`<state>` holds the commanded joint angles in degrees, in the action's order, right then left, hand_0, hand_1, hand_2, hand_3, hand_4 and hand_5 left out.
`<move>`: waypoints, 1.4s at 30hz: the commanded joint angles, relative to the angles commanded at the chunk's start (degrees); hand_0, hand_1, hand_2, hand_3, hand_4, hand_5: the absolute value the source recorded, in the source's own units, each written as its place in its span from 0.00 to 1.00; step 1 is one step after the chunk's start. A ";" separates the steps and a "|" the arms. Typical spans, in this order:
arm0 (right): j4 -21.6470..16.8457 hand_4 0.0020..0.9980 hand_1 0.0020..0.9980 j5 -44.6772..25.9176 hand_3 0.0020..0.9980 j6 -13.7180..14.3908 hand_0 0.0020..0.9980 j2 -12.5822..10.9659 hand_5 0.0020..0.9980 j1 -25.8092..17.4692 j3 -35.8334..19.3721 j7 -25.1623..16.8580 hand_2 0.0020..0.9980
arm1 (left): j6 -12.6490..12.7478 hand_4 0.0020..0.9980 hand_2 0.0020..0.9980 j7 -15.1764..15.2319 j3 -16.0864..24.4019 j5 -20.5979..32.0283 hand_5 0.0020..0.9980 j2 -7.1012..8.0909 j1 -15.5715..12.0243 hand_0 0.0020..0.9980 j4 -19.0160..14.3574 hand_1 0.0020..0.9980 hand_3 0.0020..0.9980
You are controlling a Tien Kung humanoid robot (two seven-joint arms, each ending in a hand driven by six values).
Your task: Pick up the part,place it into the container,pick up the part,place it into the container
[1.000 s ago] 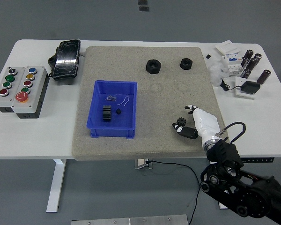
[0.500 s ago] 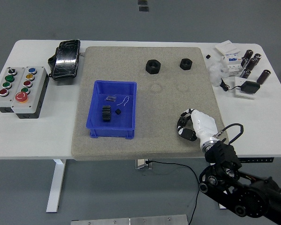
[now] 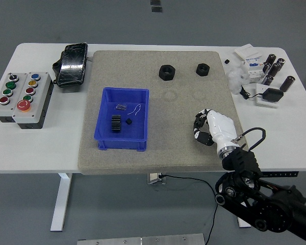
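Observation:
My right hand, white with black fingers, is over the front right of the grey mat. Its fingers are curled around a small black gear, which is mostly hidden inside them. The blue container stands on the mat to the left of the hand, well apart from it. Inside it lie a black gear, a small black part and a thin white wire. Two black nuts sit at the mat's far side. The left arm is out of view.
A grey button box and a black pouch are on the table's left. White boxes, dark cylinders and a black adapter with a cable crowd the far right corner.
The right hand's fingers closed around the small gear that lay on the mat. The hand then shifted slightly up and away from the front edge with it.

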<state>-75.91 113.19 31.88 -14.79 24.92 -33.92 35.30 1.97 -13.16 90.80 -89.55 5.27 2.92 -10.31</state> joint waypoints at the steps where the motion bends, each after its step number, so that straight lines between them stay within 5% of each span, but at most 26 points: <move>1: -0.47 0.43 0.51 0.68 0.47 0.27 0.41 0.39 0.00 0.99 0.45 0.34 0.48 | -0.01 0.69 0.54 -0.04 0.05 -0.08 0.48 0.00 0.01 0.63 0.00 0.55 0.62; 11: -2.89 0.43 0.53 3.24 0.46 1.25 0.46 6.15 0.00 10.16 8.96 1.25 0.49 | -0.11 0.69 0.53 -0.18 0.03 -0.26 0.48 -0.06 0.37 0.63 0.00 0.55 0.62; 12: -2.64 0.57 0.70 2.96 0.65 0.96 0.65 6.81 0.00 10.78 9.92 0.93 0.69 | -0.12 0.69 0.53 -0.23 0.06 -0.30 0.48 -0.07 0.35 0.63 0.00 0.55 0.62; 17: 0.90 0.57 0.70 -0.36 0.65 -0.98 0.65 10.14 0.00 12.89 13.18 -1.69 0.69 | -0.04 0.69 0.53 -0.35 0.08 0.00 0.48 0.00 0.10 0.63 0.00 0.55 0.62; 18: 2.12 0.47 0.81 -1.32 0.72 -1.64 0.75 10.96 0.19 13.22 13.68 -2.28 0.84 | -0.01 0.69 0.53 -0.38 0.08 0.10 0.49 0.03 0.05 0.63 0.00 0.55 0.62; 21: 4.28 0.47 0.81 -3.12 0.72 -2.92 0.75 12.18 0.19 13.63 14.60 -3.10 0.84 | 0.04 0.69 0.53 -0.42 0.15 0.21 0.49 0.09 0.00 0.63 0.00 0.55 0.62; 23: 5.07 0.47 0.81 -4.08 0.72 -3.25 0.75 12.51 0.19 13.71 15.14 -3.37 0.84 | 0.07 0.69 0.53 -0.39 0.20 0.27 0.49 0.12 0.00 0.63 0.00 0.55 0.62; 24: 5.29 0.71 0.98 -4.31 0.94 -3.28 0.82 12.58 0.31 13.72 15.32 -3.42 1.00 | 0.08 0.69 0.53 -0.37 0.22 0.26 0.49 0.12 0.01 0.63 0.00 0.55 0.62; 34: 4.57 0.78 0.99 -4.44 0.97 0.78 0.83 12.66 0.36 12.52 12.84 -4.91 1.00 | 0.05 0.69 0.53 -0.29 0.49 0.05 0.49 -0.02 0.13 0.63 0.00 0.55 0.62; 38: 2.59 0.78 0.96 -8.50 0.94 5.04 0.81 11.44 0.36 10.15 8.40 -9.12 1.00 | 0.09 0.69 0.53 -0.22 0.44 0.20 0.49 0.10 0.08 0.63 0.00 0.55 0.62; 41: 0.02 0.78 0.96 -12.46 0.94 5.10 0.81 9.59 0.36 7.44 4.28 -13.05 1.00 | 0.14 0.69 0.53 -0.16 0.33 0.49 0.49 0.20 0.01 0.63 0.00 0.55 0.62; 42: -0.81 0.78 0.88 -13.78 0.86 5.10 0.75 8.94 0.39 6.59 2.93 -14.34 0.90 | 0.15 0.70 0.53 -0.15 0.31 0.53 0.49 0.23 -0.01 0.63 0.00 0.55 0.62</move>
<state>-76.72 99.41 36.98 -5.85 31.51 -30.99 20.96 2.11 -13.31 91.11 -89.01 5.50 2.92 -10.31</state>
